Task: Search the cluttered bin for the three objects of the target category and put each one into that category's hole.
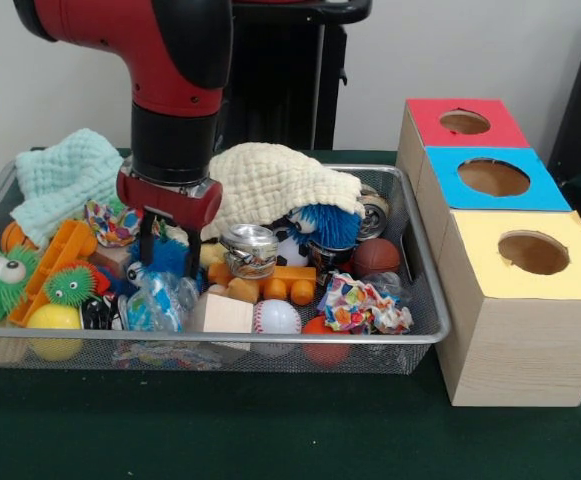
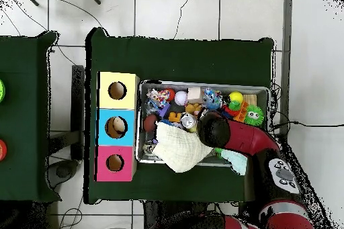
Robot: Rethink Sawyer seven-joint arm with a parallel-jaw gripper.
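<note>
My gripper (image 1: 168,256) hangs low over the left middle of the wire bin (image 1: 425,300). Its two black fingers (image 1: 145,245) stand apart, open, straddling a blue fuzzy toy (image 1: 168,258) without closing on it. Around it lie a clear plastic wrapper (image 1: 155,305), a baseball (image 1: 276,317), a yellow ball (image 1: 54,318), a brown mini basketball (image 1: 375,257) and a metal tin (image 1: 249,248). Three boxes stand beside the bin with holes in red (image 1: 465,122), blue (image 1: 493,177) and yellow (image 1: 533,252) tops. In the overhead view the arm's wrist (image 2: 213,127) hides the gripper.
A cream cloth (image 1: 270,180) drapes over the bin's back middle, and a mint cloth (image 1: 65,180) lies at the back left. Green fuzzy balls (image 1: 0,280), an orange toy (image 1: 58,262), a wooden block (image 1: 220,313) and crumpled coloured paper (image 1: 360,305) crowd the bin.
</note>
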